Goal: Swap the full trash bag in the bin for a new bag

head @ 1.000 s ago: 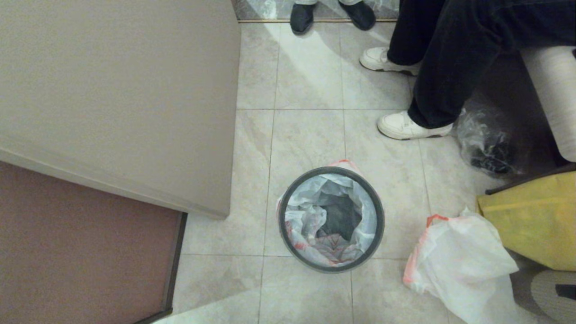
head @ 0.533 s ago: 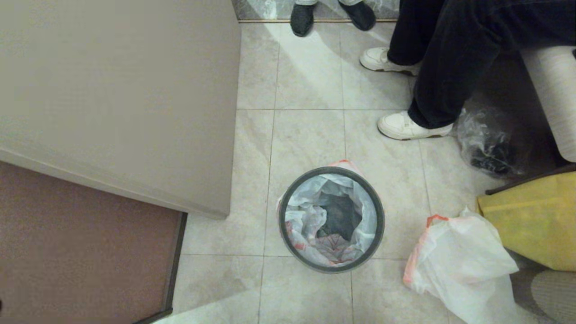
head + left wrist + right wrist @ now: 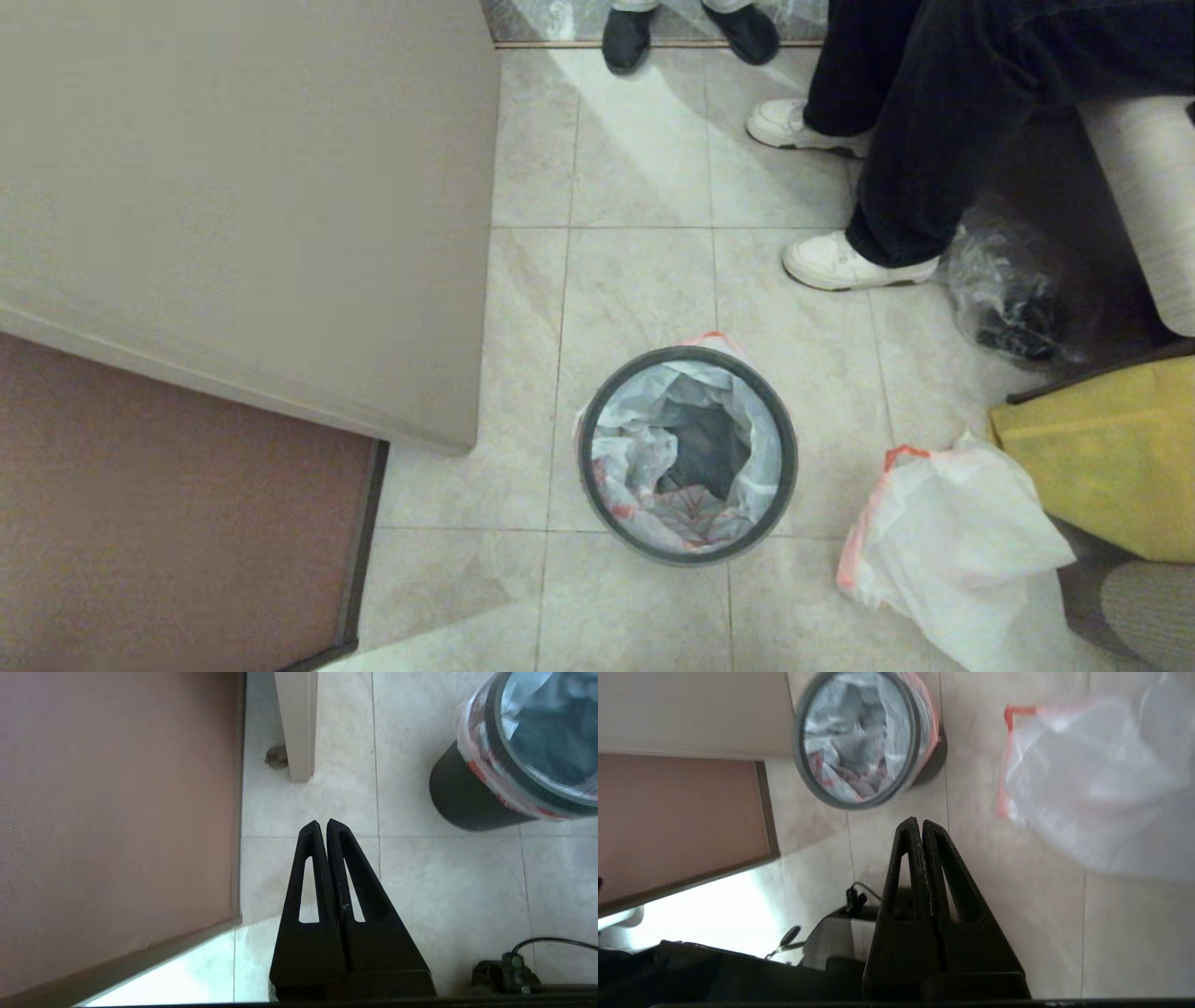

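The black bin (image 3: 688, 558) with its grey rim ring stands on the tiled floor at the centre. The new bag (image 3: 625, 448), thin white with red print, lines its inside, and its orange-red hem peeks out under the ring. The full trash bag (image 3: 952, 541), a white sack with an orange-red hem, lies on the floor right of the bin. Neither gripper shows in the head view. My left gripper (image 3: 323, 822) hangs shut and empty over the floor, left of the bin (image 3: 467, 798). My right gripper (image 3: 919, 820) is shut and empty, nearer me than the bin (image 3: 799, 751) and the sack (image 3: 1087, 788).
A beige cabinet (image 3: 243, 205) fills the left, with a brown panel (image 3: 168, 523) below it. Two people's legs and shoes (image 3: 840, 261) stand at the back. A clear glossy bag with dark lumps (image 3: 1013, 308) and a yellow bag (image 3: 1111, 448) sit at the right.
A dark part at the lower right corner of the head view has left the view. The bin and both bags have not moved.
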Tool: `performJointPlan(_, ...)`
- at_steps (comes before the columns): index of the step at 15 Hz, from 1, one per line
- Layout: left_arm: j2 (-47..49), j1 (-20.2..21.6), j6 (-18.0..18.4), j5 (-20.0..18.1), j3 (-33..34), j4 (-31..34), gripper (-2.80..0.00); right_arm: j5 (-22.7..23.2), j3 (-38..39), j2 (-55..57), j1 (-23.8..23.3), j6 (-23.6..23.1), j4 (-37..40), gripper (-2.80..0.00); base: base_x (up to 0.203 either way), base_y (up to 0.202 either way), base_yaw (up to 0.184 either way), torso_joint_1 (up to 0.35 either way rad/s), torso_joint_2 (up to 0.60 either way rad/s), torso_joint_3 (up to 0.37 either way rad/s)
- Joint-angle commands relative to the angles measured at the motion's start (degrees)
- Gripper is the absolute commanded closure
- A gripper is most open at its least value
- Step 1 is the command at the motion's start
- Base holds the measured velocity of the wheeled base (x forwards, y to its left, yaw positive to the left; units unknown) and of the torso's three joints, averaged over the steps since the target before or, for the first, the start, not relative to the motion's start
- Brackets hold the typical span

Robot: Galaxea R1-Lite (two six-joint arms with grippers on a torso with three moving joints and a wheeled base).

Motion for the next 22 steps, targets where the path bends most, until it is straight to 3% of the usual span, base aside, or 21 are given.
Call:
performJointPlan(1,-0.67,0.02,-0.11,0.08,0.10,-0.07,0.00,-0.02,0.89,-7.46,-0.54,-1.72,1.66,0.00,0.000,0.000,0.000,0.000,0.00,0.000)
performJointPlan(4,-0.67,0.02,-0.13,0.01,0.10,0.02,0.00,-0.12,2.41,-14.36,-0.87,-4.78,3.97,0.00,0.000,0.000,0.000,0.000,0.00,0.000)
performJointPlan(7,-0.67,0.02,-0.13,0.01,0.10,0.02,0.00,-2.30,12.61,-21.94,-0.81,-12.28,2.67,0.00,0.000,0.000,0.000,0.000,0.00,0.000)
performJointPlan(9,-0.67,0.02,-0.13,0.01,0.10,0.02,0.00,-5.50,23.90,-26.30,-0.72,-16.92,-4.83,0.00,0.000,0.000,0.000,0.000,0.00,0.000)
performJointPlan(11,-0.67,0.02,-0.13,0.01,0.10,0.02,0.00,-9.35,35.89,-27.82,-0.64,-19.46,-20.20,0.00,0.000,0.000,0.000,0.000,0.00,0.000)
performJointPlan(14,-0.67,0.02,-0.13,0.01,0.10,0.02,0.00,-13.59,46.77,-28.66,-0.60,-22.27,-31.27,0.00,0.000,0.000,0.000,0.000,0.00,0.000)
performJointPlan(16,-0.67,0.02,-0.13,0.01,0.10,0.02,0.00,-16.06,49.16,-28.80,-0.55,-22.55,-32.55,0.00,0.000,0.000,0.000,0.000,0.00,0.000)
performJointPlan(22,-0.67,0.02,-0.13,0.01,0.10,0.02,0.00,-16.18,49.16,-28.78,-0.54,-20.34,-32.74,0.00,0.000,0.000,0.000,0.000,0.00,0.000)
